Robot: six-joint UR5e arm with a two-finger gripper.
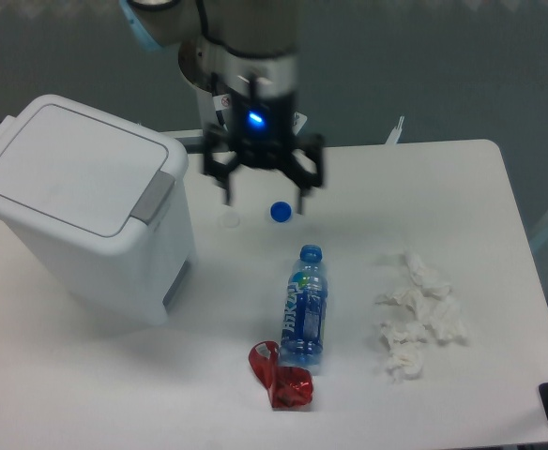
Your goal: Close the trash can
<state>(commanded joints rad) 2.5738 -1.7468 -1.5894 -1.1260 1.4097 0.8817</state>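
Observation:
The white trash can (77,211) stands at the left of the table, its flat lid (68,167) down and the grey tab (157,194) at its front edge. My gripper (264,202) hangs to the right of the can, well apart from it, above the table near the blue cap (280,212). Its two fingers (228,190) are spread wide, open, with nothing between them.
A blue water bottle (304,307) lies mid-table with a crumpled red wrapper (281,377) at its base. Crumpled white tissues (419,316) lie to the right. A clear cap (229,221) sits beside the blue one. The arm's white base (232,84) stands at the back.

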